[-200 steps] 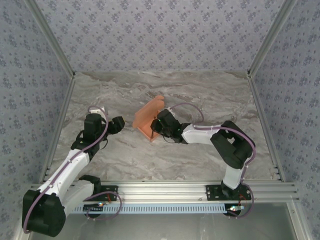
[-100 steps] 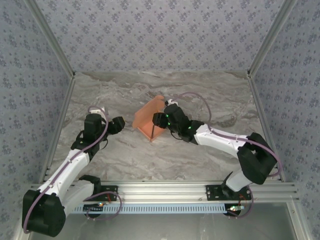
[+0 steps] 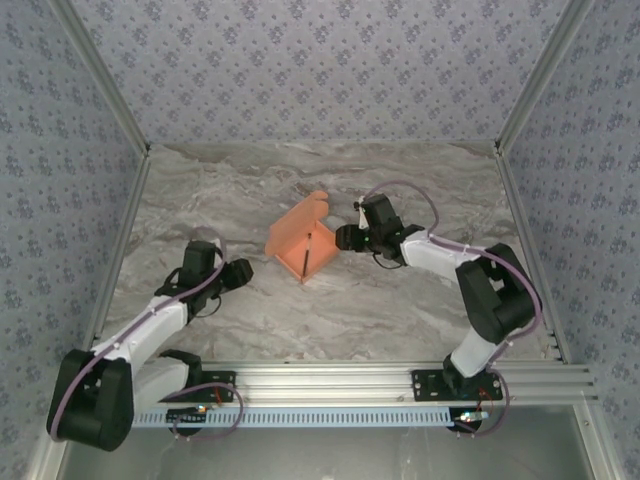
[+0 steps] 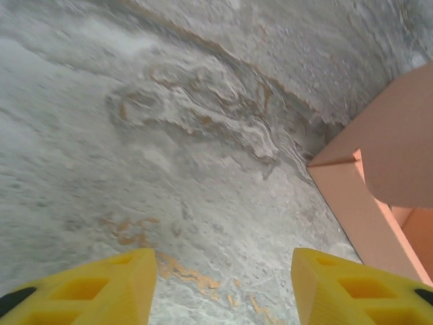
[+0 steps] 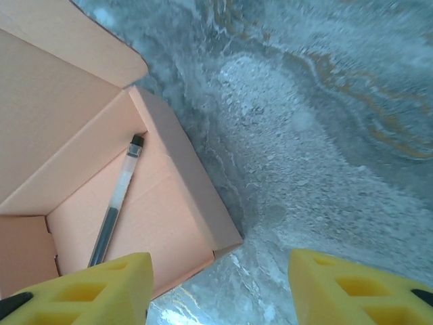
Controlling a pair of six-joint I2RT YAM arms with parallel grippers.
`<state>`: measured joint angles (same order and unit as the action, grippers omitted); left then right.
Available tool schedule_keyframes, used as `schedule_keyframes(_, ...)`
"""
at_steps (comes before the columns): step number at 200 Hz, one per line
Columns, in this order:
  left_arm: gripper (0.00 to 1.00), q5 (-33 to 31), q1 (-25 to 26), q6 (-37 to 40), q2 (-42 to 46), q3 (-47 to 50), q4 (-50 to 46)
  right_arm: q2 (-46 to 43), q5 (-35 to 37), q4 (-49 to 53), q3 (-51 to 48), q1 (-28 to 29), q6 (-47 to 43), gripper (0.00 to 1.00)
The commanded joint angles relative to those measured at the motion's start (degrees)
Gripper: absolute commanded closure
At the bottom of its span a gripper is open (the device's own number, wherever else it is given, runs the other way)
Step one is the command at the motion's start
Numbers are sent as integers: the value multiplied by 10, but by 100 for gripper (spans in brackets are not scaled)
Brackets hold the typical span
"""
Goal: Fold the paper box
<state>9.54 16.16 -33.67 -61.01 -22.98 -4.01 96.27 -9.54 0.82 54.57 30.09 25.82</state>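
Salmon card: one paper box (image 3: 290, 238), one pen (image 5: 116, 200) inside.

A robotics test cell, lab-like: a marble-patterned bench (image 3: 300, 320) boxed in by three floral-print walls (image 3: 320, 70) on aluminium corner posts (image 3: 103, 80). A cabled left arm (image 3: 150, 325) and right arm (image 3: 480, 290) are bolted to an extruded aluminium rail (image 3: 340, 378) along the frame's lower edge.
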Motion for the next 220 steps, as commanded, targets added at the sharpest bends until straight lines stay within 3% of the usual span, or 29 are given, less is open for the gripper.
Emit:
schedule_keyframes(1,47,49,18,-8,-38,-11,33,23,-53,3,34,-5,-18,43)
schedule_keyframes(39,53,60,57,-41,-89,-5,117,38,-69,-4,41,-13,-12,43)
schedule_keyframes(103,60,-9,111,-77,-131,-9,195,68,-113,-19,52,-23,4,43)
schedule_keyframes(220,71,-72,130,-95,-199,-19,264,71,-159,-31,41,-13,5,44)
